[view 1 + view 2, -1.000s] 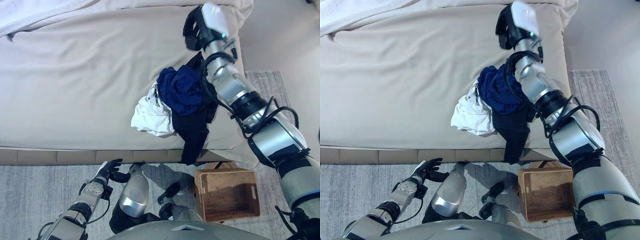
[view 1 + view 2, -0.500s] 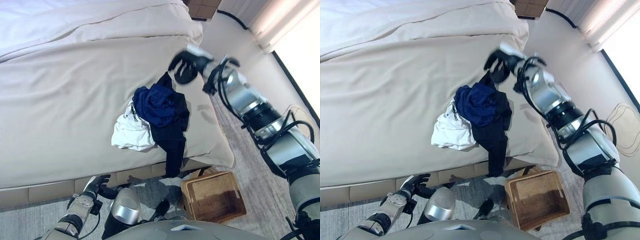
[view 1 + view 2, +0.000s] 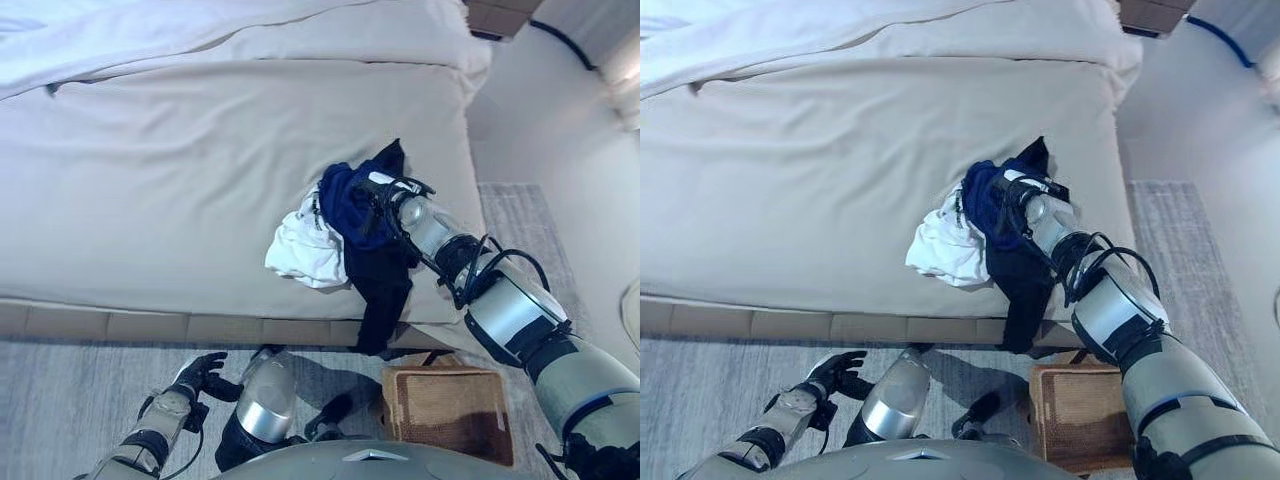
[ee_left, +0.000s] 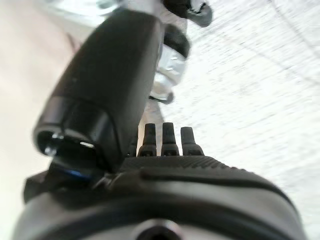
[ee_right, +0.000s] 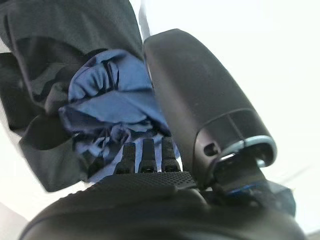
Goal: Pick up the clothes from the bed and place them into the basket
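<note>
Right hand [image 5: 200, 100] fingers straight against blue garment [image 3: 352, 200], nothing gripped; pile soft, light, floppy, so bunch its top folds

grey rug [image 3: 70, 400], white duvet [image 3: 200, 30]

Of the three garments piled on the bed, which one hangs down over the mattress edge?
The black garment. Its lower part drapes over the bed's front edge toward the basket, while the blue garment and white garment lie wholly on top.
</note>
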Motion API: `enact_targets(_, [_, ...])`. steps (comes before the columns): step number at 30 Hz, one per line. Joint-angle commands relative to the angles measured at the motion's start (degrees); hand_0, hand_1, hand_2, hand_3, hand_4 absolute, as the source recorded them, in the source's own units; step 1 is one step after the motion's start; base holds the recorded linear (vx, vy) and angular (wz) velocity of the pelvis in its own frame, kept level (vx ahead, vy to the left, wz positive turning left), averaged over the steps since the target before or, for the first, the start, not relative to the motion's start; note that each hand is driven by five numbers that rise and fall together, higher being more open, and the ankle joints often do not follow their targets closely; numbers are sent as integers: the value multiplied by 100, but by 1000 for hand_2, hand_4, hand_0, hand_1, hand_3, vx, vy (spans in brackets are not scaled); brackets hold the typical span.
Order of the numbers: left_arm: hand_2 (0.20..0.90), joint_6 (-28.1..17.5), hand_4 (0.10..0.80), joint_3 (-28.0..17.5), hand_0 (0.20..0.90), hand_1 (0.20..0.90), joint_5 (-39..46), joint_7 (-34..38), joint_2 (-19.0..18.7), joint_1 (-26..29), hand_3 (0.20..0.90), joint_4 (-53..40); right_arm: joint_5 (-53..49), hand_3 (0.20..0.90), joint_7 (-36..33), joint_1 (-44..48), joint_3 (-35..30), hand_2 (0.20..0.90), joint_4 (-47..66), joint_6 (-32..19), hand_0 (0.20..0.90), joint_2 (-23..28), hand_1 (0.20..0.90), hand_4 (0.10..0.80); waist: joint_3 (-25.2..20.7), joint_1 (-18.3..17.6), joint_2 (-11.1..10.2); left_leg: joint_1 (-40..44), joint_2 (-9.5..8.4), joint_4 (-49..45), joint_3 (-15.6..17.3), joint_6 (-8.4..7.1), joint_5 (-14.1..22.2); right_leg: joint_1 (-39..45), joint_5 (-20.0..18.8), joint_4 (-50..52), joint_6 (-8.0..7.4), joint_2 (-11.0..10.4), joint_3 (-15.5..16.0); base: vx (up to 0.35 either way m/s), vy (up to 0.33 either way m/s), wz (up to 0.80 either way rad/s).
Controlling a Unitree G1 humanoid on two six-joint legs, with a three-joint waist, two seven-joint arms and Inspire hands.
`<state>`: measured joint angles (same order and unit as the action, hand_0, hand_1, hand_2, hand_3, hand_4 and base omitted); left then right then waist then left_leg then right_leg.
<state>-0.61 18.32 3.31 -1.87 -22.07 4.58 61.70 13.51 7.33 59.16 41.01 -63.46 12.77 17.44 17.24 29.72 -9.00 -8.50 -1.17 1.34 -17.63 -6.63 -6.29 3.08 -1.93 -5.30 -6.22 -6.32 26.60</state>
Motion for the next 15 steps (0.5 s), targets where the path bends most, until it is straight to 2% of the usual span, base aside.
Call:
enact_targets(1, [900,-276,800,413,900,900,49,-37,-20,239,900,99,347,900,-490,1037,-39,900,-60,27,900,91,900,800,321,77,10,126,-78,241,456,503,282,91,17,337,-42,-195,-105,-93,26,10])
enact_targets(7, [900,-309,800,516,900,900,183,-66,12,391,900,-50,853,900,-621,1161,-18,900,-331,353,900,-10,900,800,571,154,107,-156,-88,228,433,490,187,-105,-21,347,-61,-207,-7,-66,18,8])
enact_targets(8, [900,-306,800,525,900,900,218,-66,19,405,900,-92,1134,661,-677,1182,19,695,-401,519,695,-8,695,561,595,164,111,-195,-84,239,430,492,172,-134,-36,331,-69,-193,11,-22,5,6])
enact_targets(9, [900,-319,800,529,900,900,224,-50,32,395,900,-123,1269,200,-787,1183,75,300,-428,558,300,9,300,100,616,173,109,-214,-82,243,422,494,168,-148,-45,322,-73,-187,20,-23,2,5])
enact_targets(12, [900,-328,800,568,900,900,229,-39,36,383,900,-195,1247,200,-1178,1263,152,300,-408,644,300,57,300,100,633,181,94,-252,-81,259,425,502,158,-180,-81,290,-96,-172,35,-20,1,8])
enact_targets(15, [900,-314,800,592,900,900,263,-34,-1,384,900,-215,1037,200,-2165,1404,134,300,-146,359,300,166,300,100,613,135,68,-239,-67,266,445,514,173,-208,-117,291,-119,-169,-3,-6,2,1])
